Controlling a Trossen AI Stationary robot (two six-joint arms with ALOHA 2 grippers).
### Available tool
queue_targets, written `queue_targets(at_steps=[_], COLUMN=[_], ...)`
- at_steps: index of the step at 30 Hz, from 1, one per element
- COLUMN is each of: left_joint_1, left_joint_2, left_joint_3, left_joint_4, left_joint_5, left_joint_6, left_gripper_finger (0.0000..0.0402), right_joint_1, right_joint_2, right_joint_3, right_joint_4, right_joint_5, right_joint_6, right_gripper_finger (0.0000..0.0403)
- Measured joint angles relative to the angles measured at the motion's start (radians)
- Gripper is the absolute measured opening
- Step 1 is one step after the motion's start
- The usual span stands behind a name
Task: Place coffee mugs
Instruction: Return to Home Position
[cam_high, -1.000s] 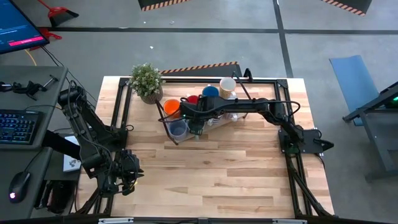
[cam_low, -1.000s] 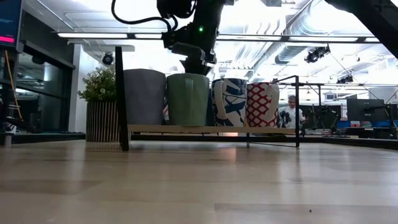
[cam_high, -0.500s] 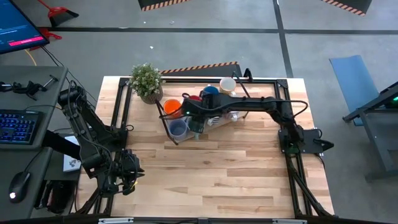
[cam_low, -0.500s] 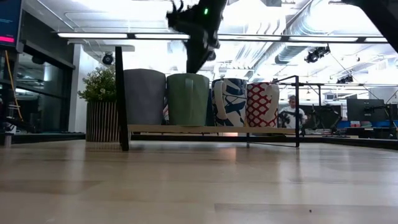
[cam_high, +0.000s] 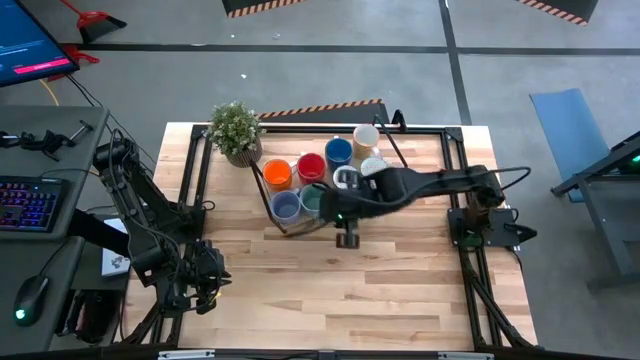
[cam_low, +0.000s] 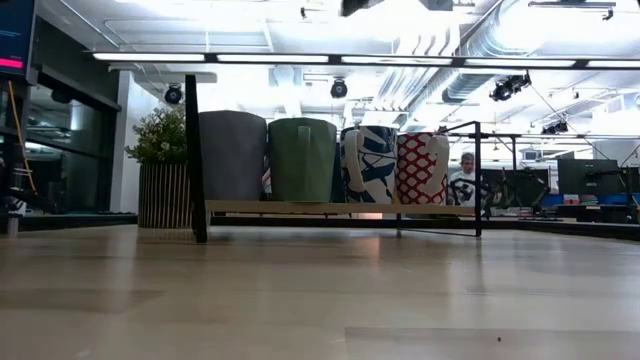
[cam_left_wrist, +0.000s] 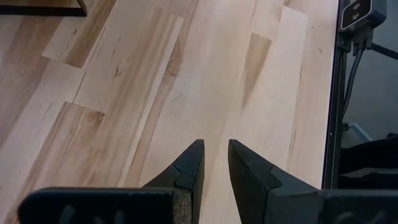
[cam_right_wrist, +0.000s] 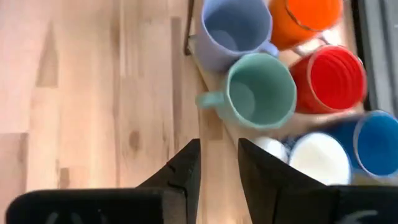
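the wooden table (cam_high: 350, 290) fills the middle of the high view, and most of its planks are bare. the right arm (cam_high: 440, 183) reaches from its base at the table's right edge in toward the middle. the left arm (cam_high: 150, 225) sits folded at the left edge.

toward the far side stands a low black-framed shelf (cam_low: 340, 207), with a potted plant (cam_high: 236, 128) just beside its left end. all eight mugs stand upright on the shelf, packed close in two slanting rows.
- **back row, from the left:** orange mug (cam_high: 277, 173), red mug (cam_high: 310, 166), bright blue mug (cam_high: 338, 151), cream mug (cam_high: 366, 136).
- **front row, from the left:** grey-blue mug (cam_high: 286, 205), green mug (cam_high: 314, 198), one white mug (cam_high: 346, 180), and the other white mug (cam_high: 372, 168), which is partly under the right arm.

in the low view the white pair show patterned outsides, one blue and one red. the green mug's handle points out toward the bare planks.

the right gripper (cam_high: 347, 238) hangs over bare wood just in front of the shelf, near the green mug but apart from it. its fingers (cam_right_wrist: 186, 165) stand a narrow gap apart with nothing between them. the left gripper (cam_left_wrist: 214, 165) is over bare planks near the table's left front corner, its fingers likewise slightly parted and empty.

a person (cam_low: 465, 180) shows small in the room behind the shelf.
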Motion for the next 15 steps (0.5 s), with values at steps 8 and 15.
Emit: queue_targets(at_steps=[8, 15], left_joint_1=[0.0, 0.0], left_joint_2=[0.0, 0.0], left_joint_3=[0.0, 0.0], left_joint_4=[0.0, 0.001], left_joint_5=[0.001, 0.001], left_joint_6=[0.0, 0.0], left_gripper_finger=[0.006, 0.006], right_joint_1=[0.175, 0.265], right_joint_2=[-0.048, -0.331], right_joint_3=[-0.055, -0.597], right_joint_4=[-0.039, 0.377], right_joint_5=[0.162, 0.104], right_joint_6=[0.148, 0.298], right_gripper_finger=[0.0085, 0.0085])
